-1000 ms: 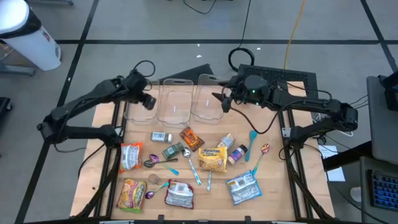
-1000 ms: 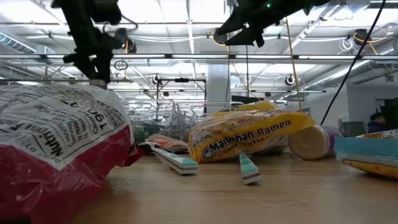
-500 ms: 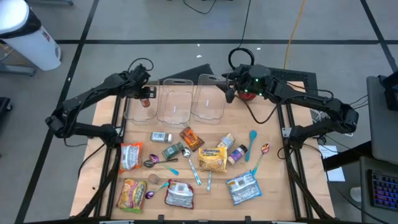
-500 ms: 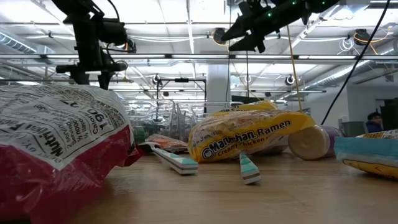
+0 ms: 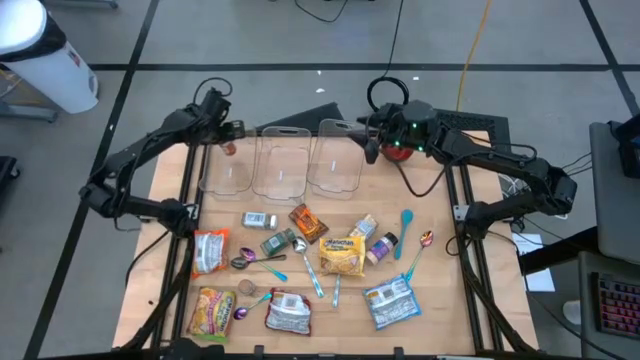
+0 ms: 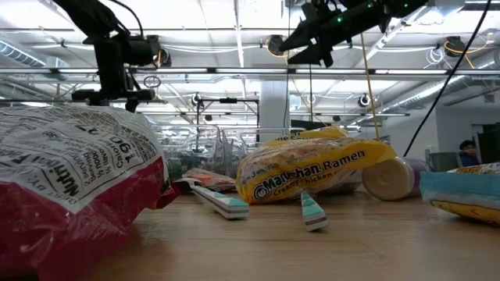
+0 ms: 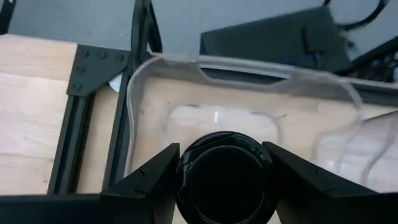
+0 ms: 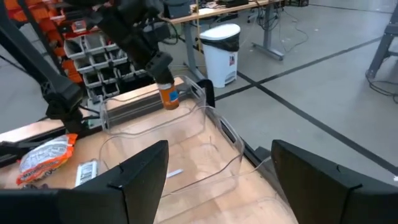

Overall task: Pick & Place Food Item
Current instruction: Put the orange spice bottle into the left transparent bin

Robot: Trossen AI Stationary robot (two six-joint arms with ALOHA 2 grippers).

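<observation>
left arm: reaching over the table's far left corner
left gripper: gripping a dark-capped spice jar above the leftmost clear container
right gripper: hovering wide, empty, near far edge

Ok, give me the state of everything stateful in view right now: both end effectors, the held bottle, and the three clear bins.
Left end effector: shut on spice bottle, above left bin.
Spice bottle: held upright, black cap on, not yet released.
Right end effector: open, empty, over right bin.
Left bin: upright, empty.
Middle bin: upright, empty.
Right bin: upright, empty.
</observation>
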